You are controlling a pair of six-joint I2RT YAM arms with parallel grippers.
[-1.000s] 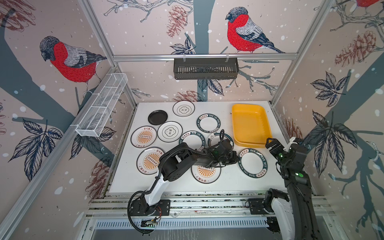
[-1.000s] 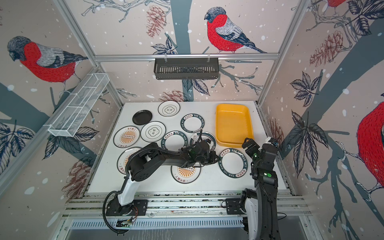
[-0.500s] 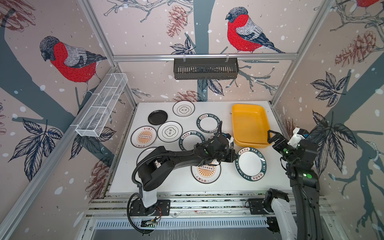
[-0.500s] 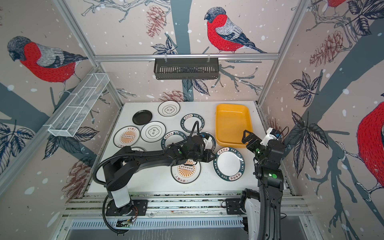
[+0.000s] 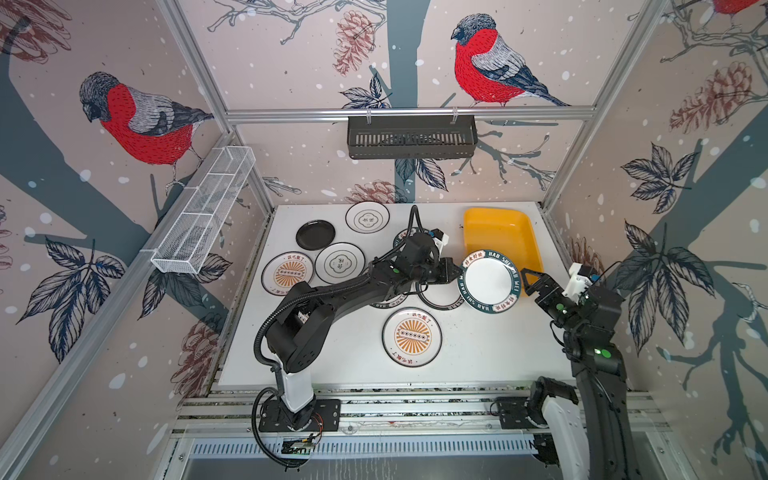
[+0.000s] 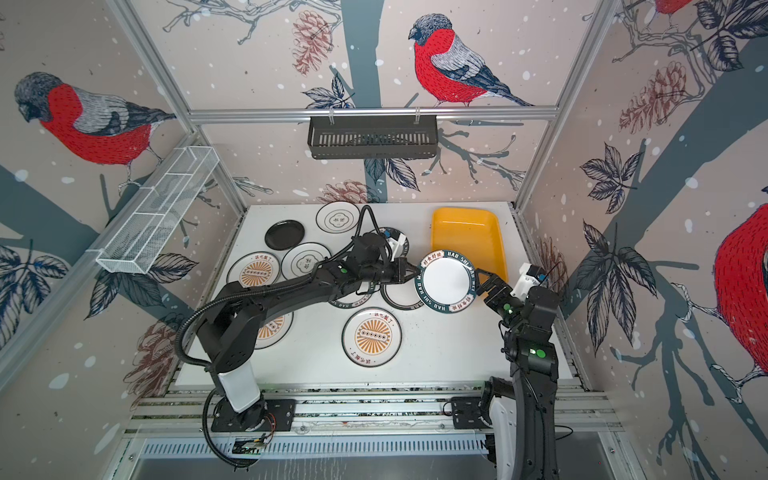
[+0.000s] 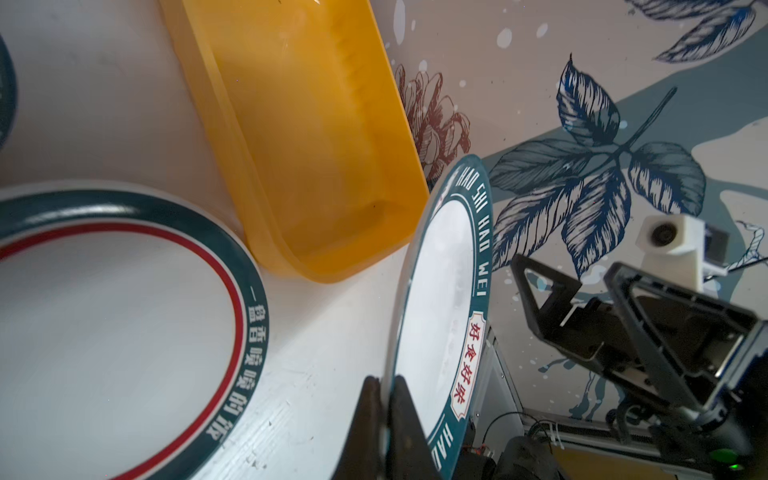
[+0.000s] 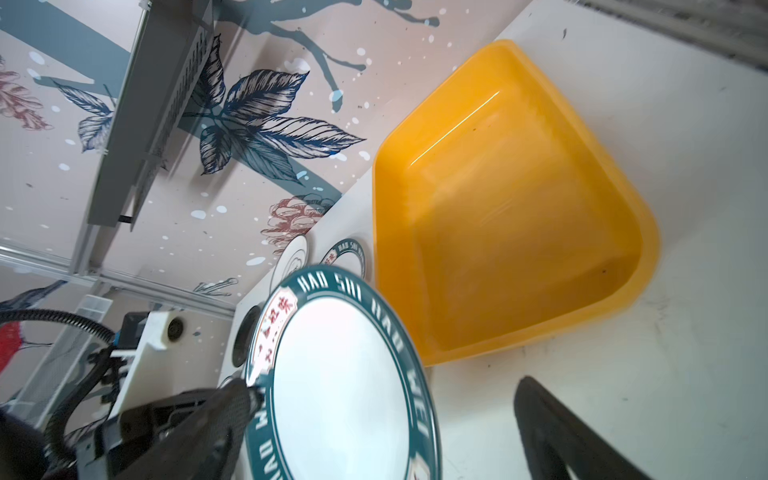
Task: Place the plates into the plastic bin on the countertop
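The left gripper [image 5: 457, 272] was seen closed tightly on the 9 o'clock rim of the green-rimmed plate [image 5: 488, 280], whose white centre and lettered band were turned upward. In the left wrist view the fingertips [image 7: 384, 386] were shown pinching that rim from both faces. The plate was held tilted above the countertop [image 5: 478, 345], toward 3 o'clock from its middle, with its far edge overlapping the near corner of the plastic bin [image 5: 498, 232] in both top views. The bin was placed at about 1 o'clock on the countertop, and nothing was seen inside it.

The right gripper [image 5: 534, 282] was found at the plate's 3 o'clock side, just beside the rim but apart from it, with its jaws spread wide and nothing held between them.

The other plates were left flat on the countertop: a black plate [image 5: 315, 235] at 11 o'clock, two emblem plates [image 5: 367, 218] near 10 and 11 o'clock, a sunburst plate [image 5: 411, 336] at 6 o'clock, and a red-ringed plate [image 7: 116, 324] lying partly under the left arm.
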